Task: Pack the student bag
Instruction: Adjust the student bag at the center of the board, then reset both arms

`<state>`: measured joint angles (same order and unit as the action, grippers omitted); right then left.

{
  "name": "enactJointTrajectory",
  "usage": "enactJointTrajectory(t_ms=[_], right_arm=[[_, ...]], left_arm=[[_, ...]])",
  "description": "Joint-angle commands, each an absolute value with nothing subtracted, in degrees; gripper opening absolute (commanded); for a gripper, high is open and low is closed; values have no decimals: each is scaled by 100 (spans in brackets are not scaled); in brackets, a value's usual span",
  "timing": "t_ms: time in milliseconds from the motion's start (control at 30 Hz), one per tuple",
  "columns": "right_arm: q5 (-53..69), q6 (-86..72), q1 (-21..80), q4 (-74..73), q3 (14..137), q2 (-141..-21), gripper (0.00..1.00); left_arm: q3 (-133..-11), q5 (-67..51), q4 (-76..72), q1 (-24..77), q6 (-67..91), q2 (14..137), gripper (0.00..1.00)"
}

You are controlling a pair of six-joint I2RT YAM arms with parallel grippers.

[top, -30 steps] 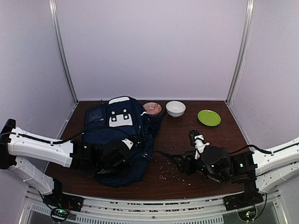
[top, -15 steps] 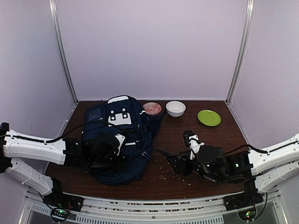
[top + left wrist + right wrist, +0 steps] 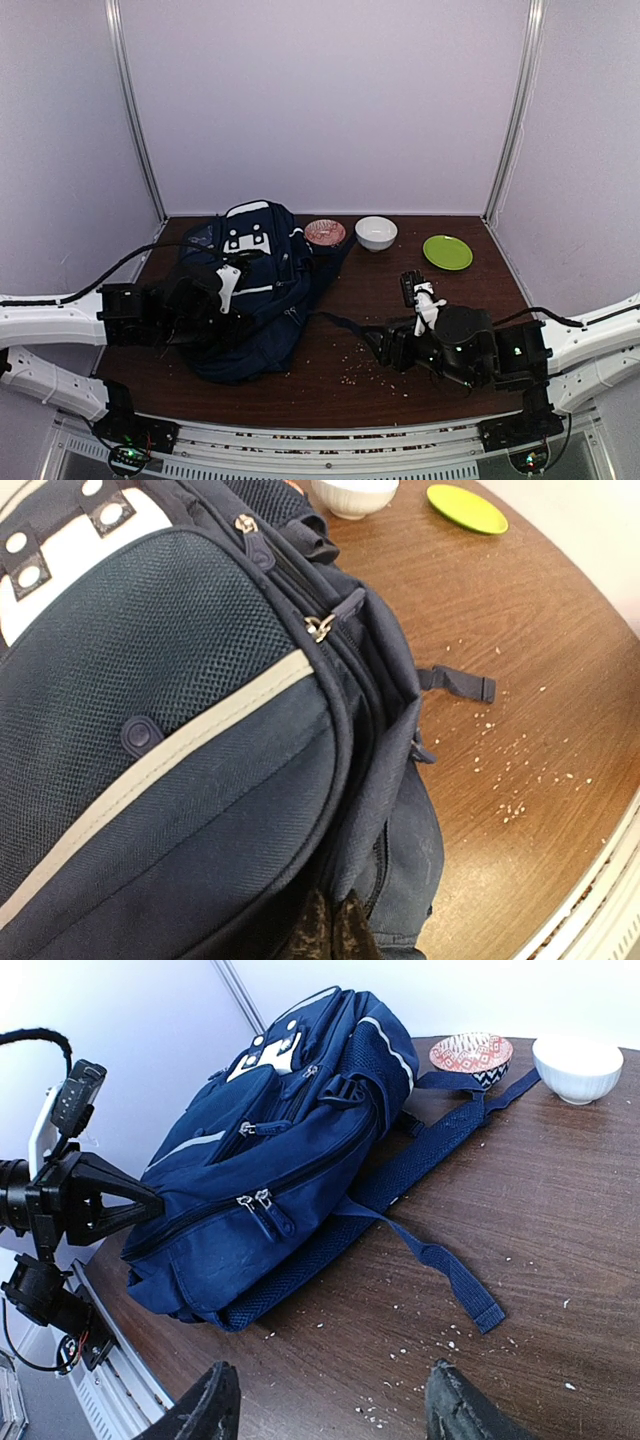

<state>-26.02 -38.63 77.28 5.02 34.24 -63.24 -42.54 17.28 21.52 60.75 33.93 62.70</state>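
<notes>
Navy student bag (image 3: 255, 290) sits left of centre on the counter (image 3: 480, 290), lying on its back. It shows a mesh front pocket crossed by a pale grey stripe, a white patch with dark buckle tabs near the top, and silver zip pulls along its side. One dark strap (image 3: 440, 1260) trails off to the right over scattered crumbs (image 3: 360, 372).

The left gripper (image 3: 330, 935) has its jaws pinched tight on the fabric at the bag's lower edge. Compared with a second ago, that arm has drawn back to the left. The bag has come with it, sliding left.

The right gripper (image 3: 335, 1415) stays low near the middle of the counter. Its jaws are spread wide with nothing between them, and they face the bag.
</notes>
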Motion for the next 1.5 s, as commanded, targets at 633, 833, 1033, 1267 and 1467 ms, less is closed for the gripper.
enactJointTrajectory(t_ms=[633,833,1033,1267,1467], right_arm=[[-2785,-3415,7720,-71,3677,-5792,66],[-3049,-3151,7645,-589,4192,-5493,86],[-3223,-2946,6855,-1217,5089,-5457,95],[-4075,-2835,5431,-1848,5105,-4661,97],[-4049,-2783,4546,-2393,4378,-3635,98]], left_arm=[[-4552,1778,2754,5968,3136,6027,79],[-4880,2216,3582,5968,2819,4619,98],[-5202,2870,3150,5151,2043,3738,98],[-5122,1062,2576,2531,2462,4179,98],[-4372,856,1839,2009,2972,3884,98]])
